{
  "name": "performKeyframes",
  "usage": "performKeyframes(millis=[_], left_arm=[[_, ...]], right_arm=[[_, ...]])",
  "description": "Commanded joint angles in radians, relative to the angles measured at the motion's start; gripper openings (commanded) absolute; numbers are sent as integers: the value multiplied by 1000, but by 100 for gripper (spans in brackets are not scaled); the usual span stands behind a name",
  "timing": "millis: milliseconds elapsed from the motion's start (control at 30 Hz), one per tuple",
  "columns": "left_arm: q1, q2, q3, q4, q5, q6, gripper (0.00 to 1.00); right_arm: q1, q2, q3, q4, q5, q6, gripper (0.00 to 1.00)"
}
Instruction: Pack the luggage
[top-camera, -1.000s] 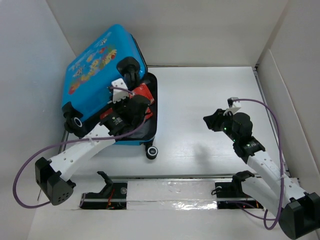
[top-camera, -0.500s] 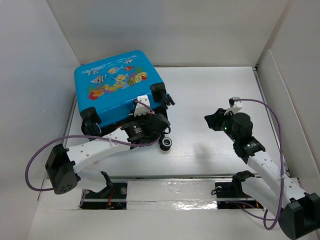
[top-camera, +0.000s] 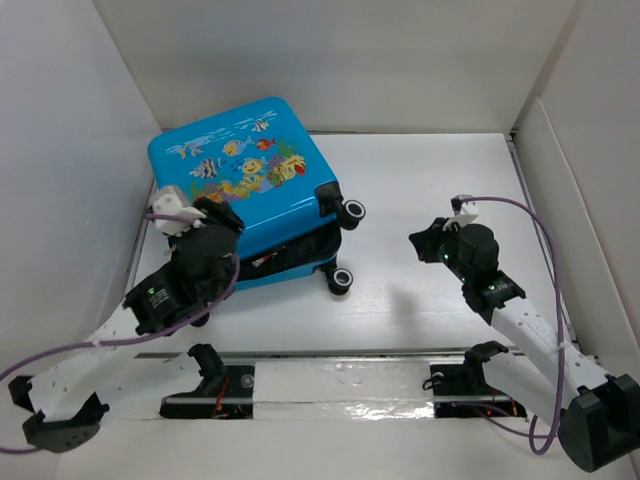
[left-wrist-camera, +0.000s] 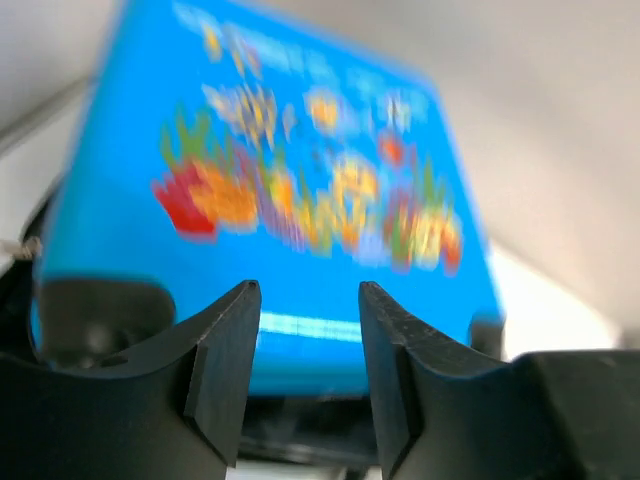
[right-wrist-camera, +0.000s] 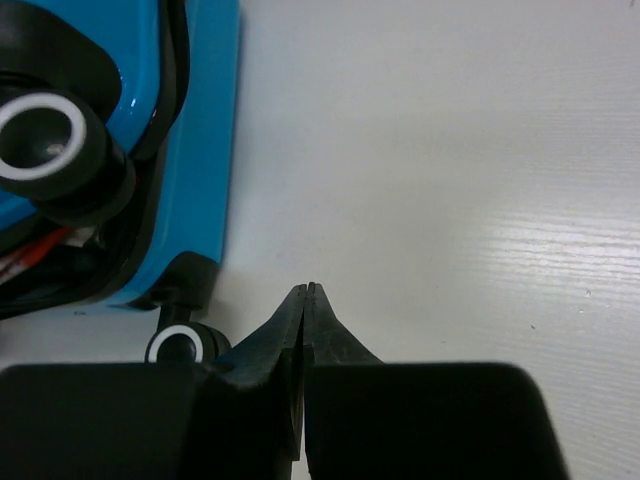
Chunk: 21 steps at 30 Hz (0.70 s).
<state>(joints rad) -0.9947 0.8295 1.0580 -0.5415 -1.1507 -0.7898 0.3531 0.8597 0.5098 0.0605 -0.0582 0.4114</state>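
Observation:
The luggage (top-camera: 240, 175), a bright blue hard-shell suitcase with a fish print, lies at the back left with its lid down on the lower shell. A dark gap with something red shows along its near side. Its black wheels (top-camera: 342, 280) point right. My left gripper (top-camera: 218, 215) is at the case's near left corner, open and empty; the left wrist view shows the blurred lid (left-wrist-camera: 300, 190) just beyond my fingers (left-wrist-camera: 232, 360). My right gripper (top-camera: 420, 243) hovers to the right of the case, shut and empty. The right wrist view shows the case's wheeled end (right-wrist-camera: 195, 150).
White walls close in the table (top-camera: 430, 190) at the back, left and right. A metal rail (top-camera: 340, 385) runs along the near edge by the arm bases. A purple cable loops beside each arm.
The lid came down from upright onto the lower shell. My left arm rose a little at the case's near side. The right arm barely moved.

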Motion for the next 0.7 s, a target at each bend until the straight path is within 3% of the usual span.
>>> performKeyframes(millis=[0,67,133,167,200,233,267,300,400,500,567,667], left_arm=[[112,-61,40,319,-20,205,41],[224,-43,65,389,6,312,36],[327,61,106,326,46,307,34],[511,107,153,292,125,275,33],[638,191,178,206,390,241,29],[766,218,195,181,514,198,25],[886,223,160,186,631,160,22],[1076,180,117,254,792,124,21],[1314,59,-54,368,903,75,25],[1341,91,-95,342,858,69,26],[1367,207,-113,319,900,34,25],[1380,247,-203,348,908,32,24]], right_arm=[[26,5,36,61,32,-22,0],[47,22,36,71,41,-25,0],[76,36,48,75,54,-33,0],[86,51,55,73,54,-37,0],[104,58,59,73,87,-43,0],[104,61,64,64,99,-46,0],[116,58,65,55,112,-48,0],[116,53,67,47,133,-49,0],[127,18,52,56,135,-43,0],[127,12,44,70,141,-33,0],[127,12,50,62,136,-33,0],[127,-1,52,44,144,-33,0]])
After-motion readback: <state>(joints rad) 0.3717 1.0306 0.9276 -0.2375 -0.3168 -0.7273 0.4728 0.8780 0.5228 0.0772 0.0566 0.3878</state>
